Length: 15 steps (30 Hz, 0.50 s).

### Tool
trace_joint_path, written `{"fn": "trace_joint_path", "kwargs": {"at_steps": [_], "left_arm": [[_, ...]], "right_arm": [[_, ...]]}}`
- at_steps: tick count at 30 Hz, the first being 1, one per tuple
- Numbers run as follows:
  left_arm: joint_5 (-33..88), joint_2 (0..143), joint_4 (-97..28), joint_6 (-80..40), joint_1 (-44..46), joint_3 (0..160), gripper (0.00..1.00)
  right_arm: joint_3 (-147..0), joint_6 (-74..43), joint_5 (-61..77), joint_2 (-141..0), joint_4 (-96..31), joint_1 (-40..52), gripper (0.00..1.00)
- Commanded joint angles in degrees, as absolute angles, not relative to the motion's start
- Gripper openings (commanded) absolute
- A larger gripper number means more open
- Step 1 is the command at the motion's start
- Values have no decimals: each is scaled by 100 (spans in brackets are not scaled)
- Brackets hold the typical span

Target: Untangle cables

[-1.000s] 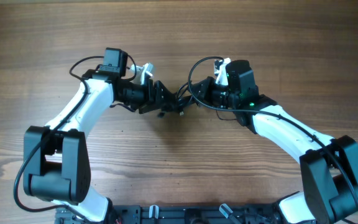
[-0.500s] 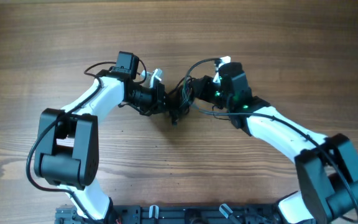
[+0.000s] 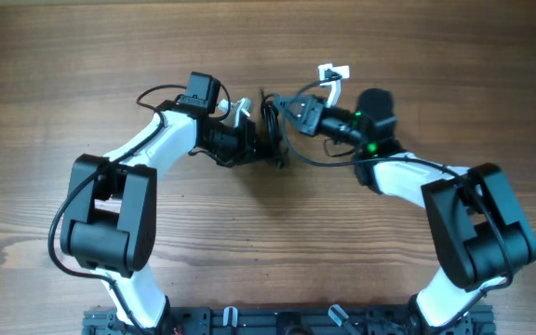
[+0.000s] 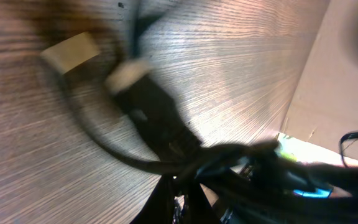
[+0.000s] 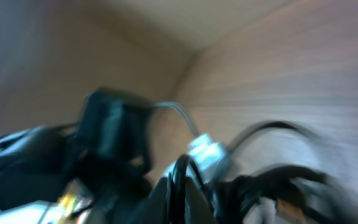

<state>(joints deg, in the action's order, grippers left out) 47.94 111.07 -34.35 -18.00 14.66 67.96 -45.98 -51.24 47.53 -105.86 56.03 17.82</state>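
A bundle of black cables (image 3: pixel 274 126) hangs tangled between my two grippers, just above the wooden table (image 3: pixel 268 233). My left gripper (image 3: pixel 266 141) comes in from the left and is shut on the bundle's lower part. My right gripper (image 3: pixel 291 110) comes in from the right and is shut on a black cable loop (image 5: pixel 182 171). A white bracket on the right gripper sticks out on its far side. The blurred left wrist view shows a black plug (image 4: pixel 160 118) with a pale tip and a beige tag (image 4: pixel 72 50) ahead of the left gripper (image 4: pixel 180 202). In the right wrist view the left gripper's white bracket (image 5: pixel 207 152) sits just past the right gripper (image 5: pixel 180 193).
Both arms bend in towards the middle of the far half of the table. The arm bases and a black rail (image 3: pixel 277 321) line the near edge. A light wall (image 4: pixel 347 74) rises behind the table edge in the left wrist view.
The left gripper has shut on the cables. The right gripper has moved towards the far side, carrying the bundle's upper part with it. The right wrist has swung round and the gripper's white bracket now sticks out on its far side.
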Motion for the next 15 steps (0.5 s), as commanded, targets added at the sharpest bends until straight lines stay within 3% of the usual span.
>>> {"fn": "trace_joint_path", "kwargs": {"at_steps": [1,3,5,7,11,13,15], "left_arm": [[3889,11522,-3656,-1852,1590,6471,4],[3889,11522,-3647,-1852,1586,6471,4],[3887,11522,-3612,-1852,1586,6471,4],[3697,11522,-3599,-2023,1579,6471,4],[3527,11522,-3642,-2261,1496,6471,4],[3581,11520,-3688,-2300,1404,6471,4],[3699,11520,-3754,-2296,1317,6471,4]], "right_arm": [[-4908,-5575,6163,-10353,6198,1131,4],[-4908,-5500,6084,-10355,4991,1004,4],[-4908,-4272,6121,-10366,3789,1063,4],[-4906,-3369,6982,-10363,3640,1129,4],[-4906,-5948,6952,-10363,5826,873,4],[-4906,-6504,6790,-10363,6932,788,5],[-4906,-6598,6418,-10363,7054,679,7]]}}
